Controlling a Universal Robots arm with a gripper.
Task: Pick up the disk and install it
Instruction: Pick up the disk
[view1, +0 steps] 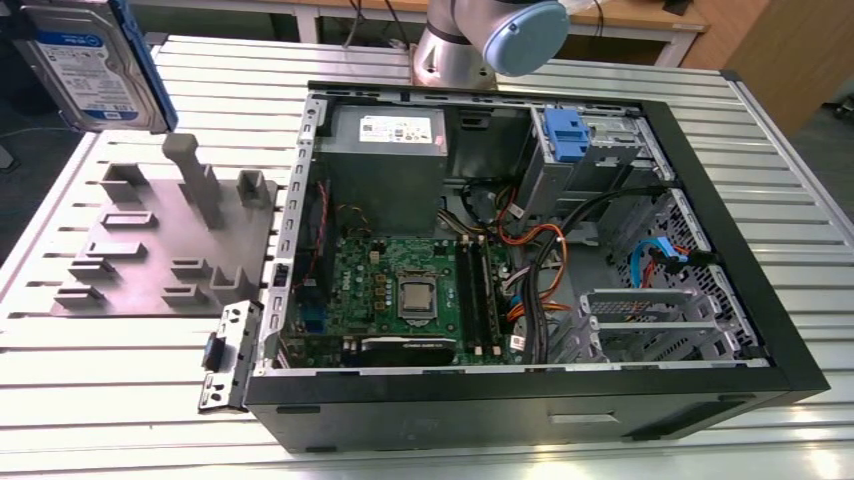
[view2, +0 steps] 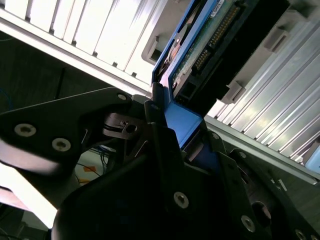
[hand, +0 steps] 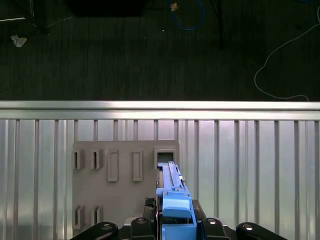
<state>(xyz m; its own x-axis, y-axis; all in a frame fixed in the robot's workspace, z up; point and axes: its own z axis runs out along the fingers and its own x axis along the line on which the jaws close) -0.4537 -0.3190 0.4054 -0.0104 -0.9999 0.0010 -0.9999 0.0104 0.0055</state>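
The black two-fingered gripper (hand: 175, 222) is clenched on the bright blue plastic bracket of the disk (hand: 171, 182), a flat silver-grey metal hard drive with a white-and-blue label. In the second wrist view the dark fingers (view2: 161, 131) press against the bracket from both sides, and the drive's green circuit side and connector row show beyond them.

The disk (view1: 88, 68) hangs upright above the grey moulded holder plate with rectangular slots (view1: 134, 250), clear of it. The pick-up therefore looks done, and the carry to the installation looks to be the step in hand.

As a judgement, installing would call for moving the drive sideways from over the holder to the open black desktop computer case (view1: 754, 300) and squaring the bracket with a drive bay.

The holder lies flat on a ribbed aluminium tabletop (view1: 120, 410). The case lies just beside it, toward the exterior view's right, with its green motherboard (view1: 400, 290) exposed. Beyond the holder and past the table's edge is a dark carpeted floor (hand: 125, 55) strewn with loose cables.
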